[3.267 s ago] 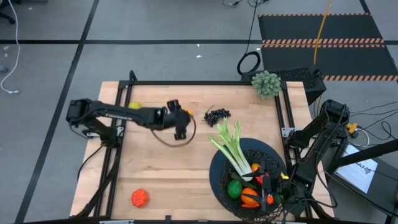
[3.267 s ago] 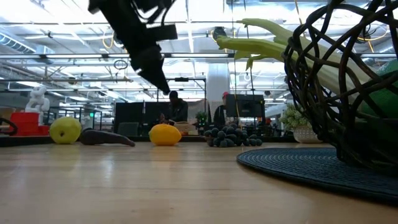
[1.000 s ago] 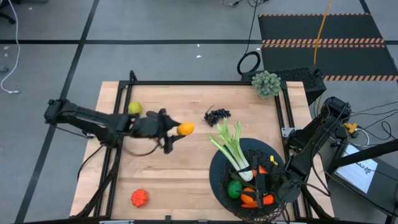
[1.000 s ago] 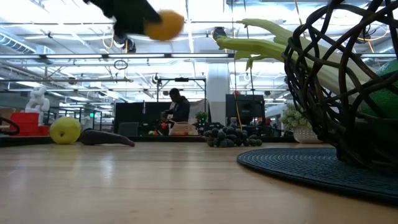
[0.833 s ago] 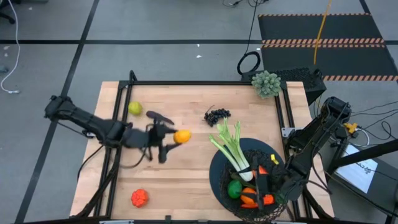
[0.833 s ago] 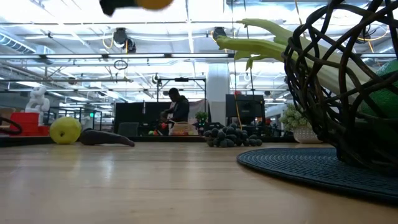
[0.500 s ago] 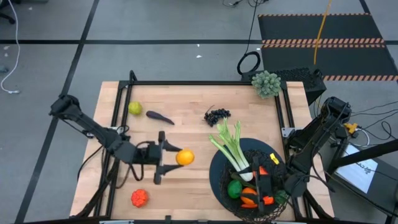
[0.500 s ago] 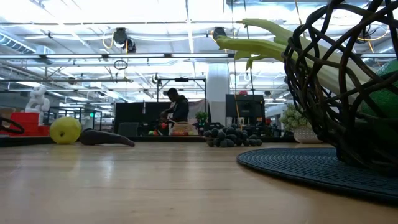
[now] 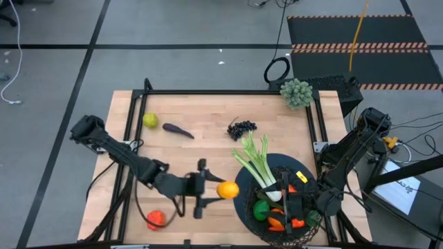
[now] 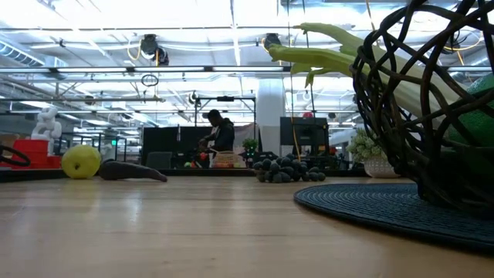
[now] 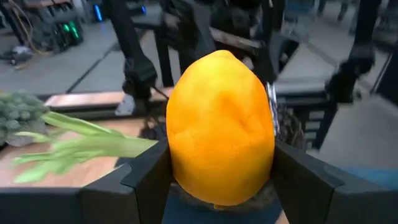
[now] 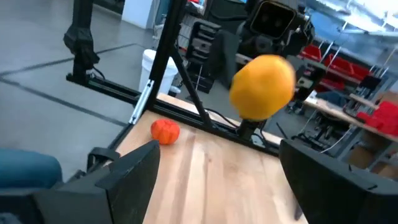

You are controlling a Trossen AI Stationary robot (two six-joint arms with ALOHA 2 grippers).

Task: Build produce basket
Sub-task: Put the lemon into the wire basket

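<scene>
Left gripper (image 9: 216,191) moved from mid-desk to the basket (image 9: 243,207) rim, fingers holding the lemon (image 9: 227,189). Basket holds celery (image 9: 259,168), lime (image 9: 261,210), carrot (image 9: 278,223); right gripper (image 9: 291,207) fingers wide above it. Low view misses both grippers.

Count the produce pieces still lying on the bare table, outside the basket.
4: lime and eggplant at the far left, grapes far centre, small pumpkin near left, partly behind the left arm. Others may be hidden.
</scene>
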